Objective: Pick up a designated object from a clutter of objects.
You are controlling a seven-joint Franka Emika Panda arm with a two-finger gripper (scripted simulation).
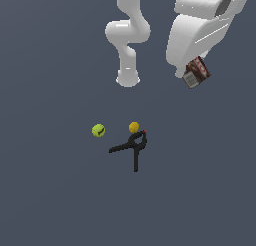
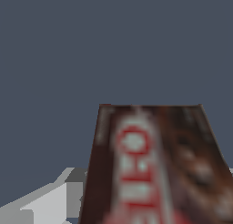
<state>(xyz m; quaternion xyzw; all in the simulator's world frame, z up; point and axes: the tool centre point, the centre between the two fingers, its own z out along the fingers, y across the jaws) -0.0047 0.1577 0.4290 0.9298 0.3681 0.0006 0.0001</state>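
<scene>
A: Far below the gripper (image 1: pixel 192 76) we log a yellow-green ball (image 1: pixel 98 130), a small yellow-orange ball (image 1: pixel 133 127) and a black scissor-like clamp with a red tip (image 1: pixel 132 147).

B: We note the dark red-brown box with white lettering (image 1: pixel 196 73) pinched at the gripper, off the floor.

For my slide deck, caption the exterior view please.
Tool holds the red-brown box aloft, apart from two balls and a clamp.

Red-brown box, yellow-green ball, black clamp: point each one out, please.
Red-brown box (image 1: pixel 197 73), exterior view, its side by the grey-white end.
Yellow-green ball (image 1: pixel 98 130), exterior view, its middle.
Black clamp (image 1: pixel 135 146), exterior view, where its arms cross.
</scene>
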